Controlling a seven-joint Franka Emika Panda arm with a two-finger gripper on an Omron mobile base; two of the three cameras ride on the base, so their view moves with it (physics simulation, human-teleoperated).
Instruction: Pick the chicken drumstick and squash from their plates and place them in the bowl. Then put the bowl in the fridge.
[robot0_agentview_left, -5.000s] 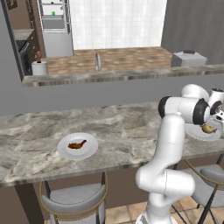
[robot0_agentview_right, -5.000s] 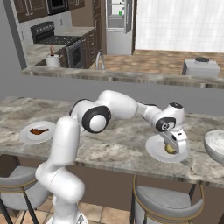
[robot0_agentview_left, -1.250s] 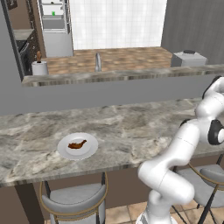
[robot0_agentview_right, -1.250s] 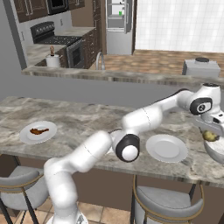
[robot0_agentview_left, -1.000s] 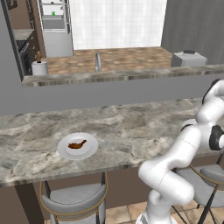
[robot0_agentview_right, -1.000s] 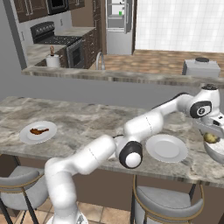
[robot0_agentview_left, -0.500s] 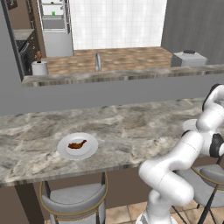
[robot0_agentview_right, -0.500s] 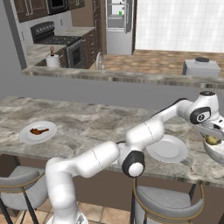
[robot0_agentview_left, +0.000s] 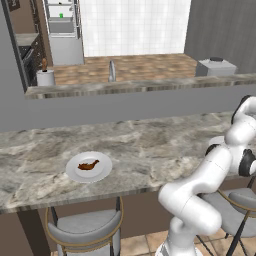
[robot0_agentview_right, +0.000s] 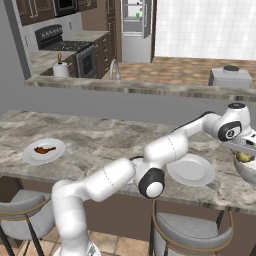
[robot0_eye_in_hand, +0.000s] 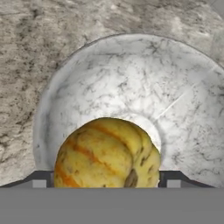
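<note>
On the marble counter (robot0_agentview_right: 100, 140), at its right end: bowl (robot0_eye_in_hand: 183, 113) directly beneath the gripper (robot0_eye_in_hand: 105, 177), squash (robot0_eye_in_hand: 107, 153) sitting inside it between the finger tips. Jaws spread wide, gripping the squash. Just left of the bowl, a bare white plate (robot0_agentview_right: 191, 169). Far left, well apart: second plate (robot0_agentview_left: 89, 166) carrying the chicken drumstick (robot0_agentview_left: 88, 164). Beyond the raised ledge, open fridge (robot0_agentview_right: 133, 30), stove (robot0_agentview_right: 62, 47), faucet (robot0_agentview_left: 112, 70). Stools (robot0_agentview_left: 85, 230) tucked under the counter edge.

squash (robot0_eye_in_hand: 107, 153) in bowl (robot0_eye_in_hand: 87, 78), counter (robot0_agentview_left: 150, 145) open
</note>
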